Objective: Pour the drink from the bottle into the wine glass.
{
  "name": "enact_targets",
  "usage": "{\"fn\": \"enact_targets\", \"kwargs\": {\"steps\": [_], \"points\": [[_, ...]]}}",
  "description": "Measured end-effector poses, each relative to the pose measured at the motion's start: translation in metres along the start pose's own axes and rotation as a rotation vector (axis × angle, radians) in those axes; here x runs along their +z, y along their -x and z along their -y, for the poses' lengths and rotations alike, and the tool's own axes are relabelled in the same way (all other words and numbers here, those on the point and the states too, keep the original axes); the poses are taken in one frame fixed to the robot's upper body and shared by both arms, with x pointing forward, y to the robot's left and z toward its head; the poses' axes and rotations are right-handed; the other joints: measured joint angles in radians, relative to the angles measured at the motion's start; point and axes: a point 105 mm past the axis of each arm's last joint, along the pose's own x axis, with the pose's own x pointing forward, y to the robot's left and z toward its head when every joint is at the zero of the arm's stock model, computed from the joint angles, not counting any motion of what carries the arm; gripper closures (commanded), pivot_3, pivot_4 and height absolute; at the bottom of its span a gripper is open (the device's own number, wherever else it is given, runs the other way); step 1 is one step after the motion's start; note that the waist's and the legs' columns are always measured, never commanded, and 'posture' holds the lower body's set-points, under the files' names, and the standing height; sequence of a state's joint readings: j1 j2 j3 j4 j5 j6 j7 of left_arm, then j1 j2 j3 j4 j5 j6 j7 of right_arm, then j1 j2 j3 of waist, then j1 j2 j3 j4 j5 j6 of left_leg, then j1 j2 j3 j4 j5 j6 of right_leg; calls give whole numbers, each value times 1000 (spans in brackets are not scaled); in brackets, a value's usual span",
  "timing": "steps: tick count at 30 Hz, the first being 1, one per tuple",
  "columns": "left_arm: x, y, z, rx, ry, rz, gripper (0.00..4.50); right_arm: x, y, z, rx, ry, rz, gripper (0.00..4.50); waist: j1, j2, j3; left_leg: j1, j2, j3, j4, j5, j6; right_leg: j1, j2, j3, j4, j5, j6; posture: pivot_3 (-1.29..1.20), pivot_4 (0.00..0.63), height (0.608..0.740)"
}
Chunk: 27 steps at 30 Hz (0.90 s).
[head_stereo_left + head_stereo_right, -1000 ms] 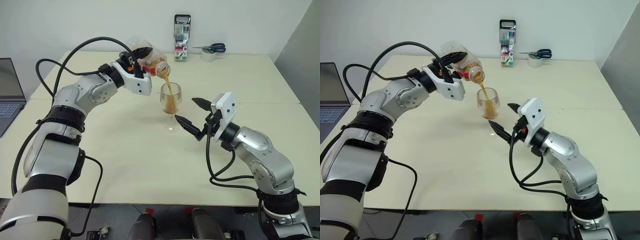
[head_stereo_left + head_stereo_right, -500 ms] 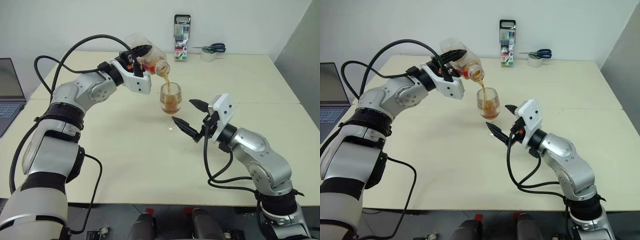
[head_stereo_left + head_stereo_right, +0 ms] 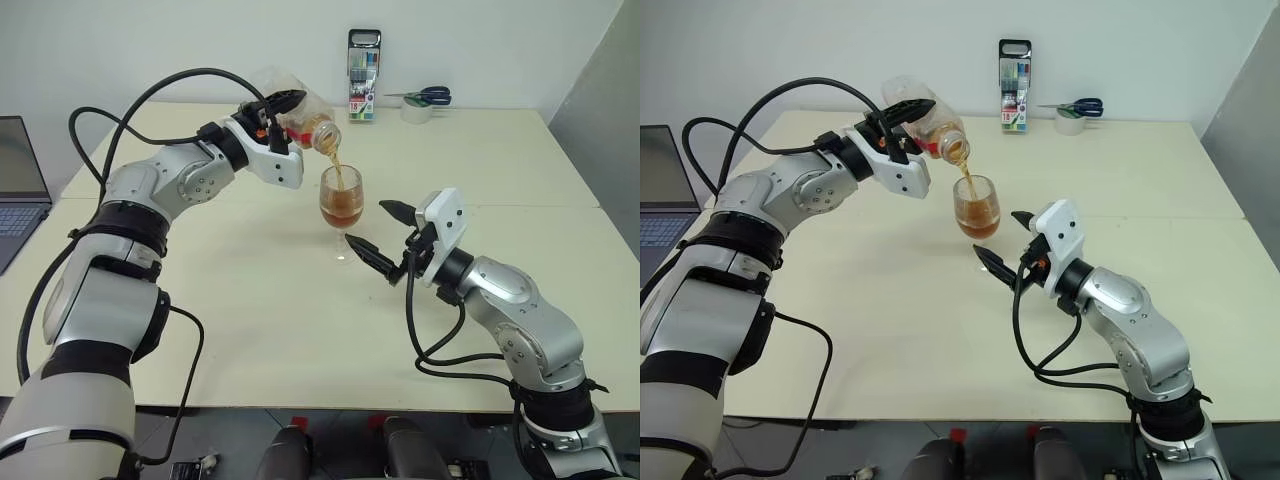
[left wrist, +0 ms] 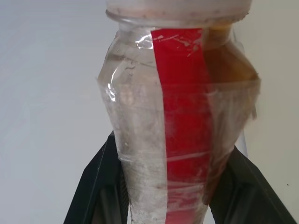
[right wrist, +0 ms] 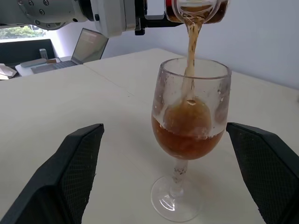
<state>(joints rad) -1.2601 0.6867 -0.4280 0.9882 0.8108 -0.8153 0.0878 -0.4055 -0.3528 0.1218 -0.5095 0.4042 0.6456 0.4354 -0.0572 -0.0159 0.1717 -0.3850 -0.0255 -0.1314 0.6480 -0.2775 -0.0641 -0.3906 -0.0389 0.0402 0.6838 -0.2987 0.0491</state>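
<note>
My left gripper (image 3: 277, 106) pinches the soft, light bottle (image 3: 296, 117) mid-body above the fragile, tippy glass (image 3: 341, 205), while my right gripper (image 3: 383, 231) waits spread beside its stem.

Probably an office: a laptop (image 3: 18, 190), marker pack (image 3: 363, 75), scissors (image 3: 425, 96), tape (image 3: 415, 111) on a table (image 3: 250, 330).

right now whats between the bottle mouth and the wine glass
A thin stream of the drink falls from the tilted bottle into the wine glass; nothing else lies in that gap. The right wrist view shows it best.
</note>
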Motion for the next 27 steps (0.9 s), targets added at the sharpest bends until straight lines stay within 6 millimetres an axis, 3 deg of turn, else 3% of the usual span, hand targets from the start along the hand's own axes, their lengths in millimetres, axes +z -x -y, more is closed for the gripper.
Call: {"fn": "enact_targets", "kwargs": {"steps": [19, 27], "points": [[3, -4, 6, -35, 91, -5, 2767, 1, -1, -7, 24, 4, 0, 0, 0, 0, 0, 0, 0, 0, 1, 0, 0, 0, 0, 0, 1, 0, 0, 0, 150, 740], [7, -2, 22, -46, 310, -51, 2767, 2, -2, -7, 23, 2, 7, 0, -1, 0, 0, 0, 0, 0, 2, 0, 0, -1, 0, 0, 4, 0, 0, 0, 150, 740]]}}
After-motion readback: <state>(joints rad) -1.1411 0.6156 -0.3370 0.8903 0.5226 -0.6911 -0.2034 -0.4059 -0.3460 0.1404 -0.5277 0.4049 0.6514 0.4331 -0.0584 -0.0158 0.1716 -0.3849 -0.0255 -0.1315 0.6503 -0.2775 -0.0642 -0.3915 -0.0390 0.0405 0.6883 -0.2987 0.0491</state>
